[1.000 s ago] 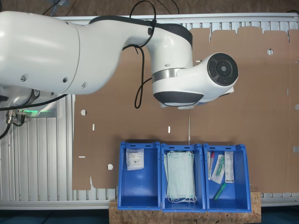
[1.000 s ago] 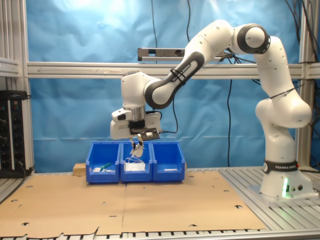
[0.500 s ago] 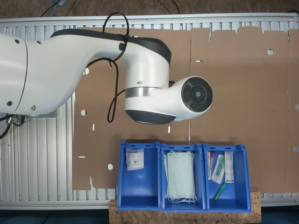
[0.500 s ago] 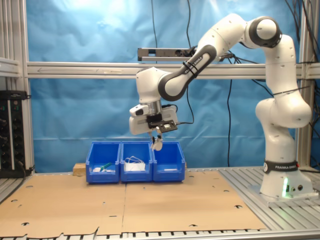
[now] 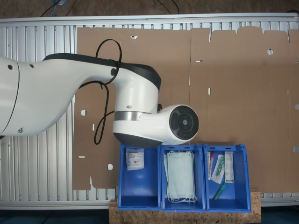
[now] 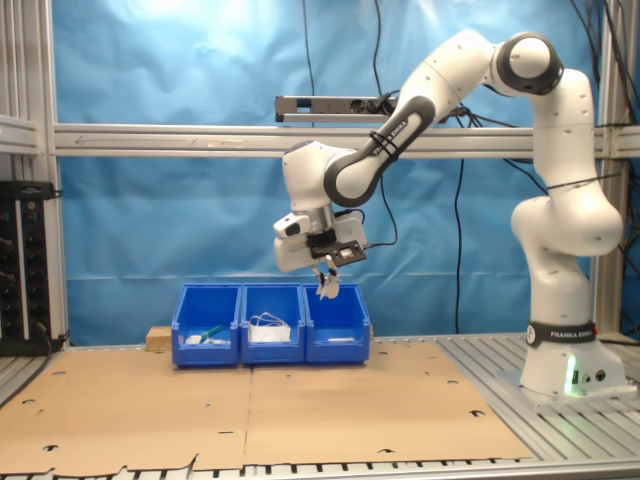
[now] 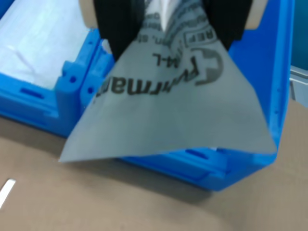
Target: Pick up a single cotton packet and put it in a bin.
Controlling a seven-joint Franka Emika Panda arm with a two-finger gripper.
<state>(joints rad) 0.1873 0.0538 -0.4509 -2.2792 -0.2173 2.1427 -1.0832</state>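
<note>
I am pinching the small flat white cotton packet with dark print (image 7: pixel 168 106) between my black gripper (image 6: pixel 327 287) fingers (image 7: pixel 118 24), and it is hanging just above the near rim of the deep blue plastic bin (image 6: pixel 337 325), the rightmost of three in the second exterior view. Another white packet (image 5: pixel 135 158) is lying inside that bin.

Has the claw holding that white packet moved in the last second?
Yes. In the second exterior view the gripper has shifted from above the middle bin toward the second exterior view's right, above the bin there.
</note>
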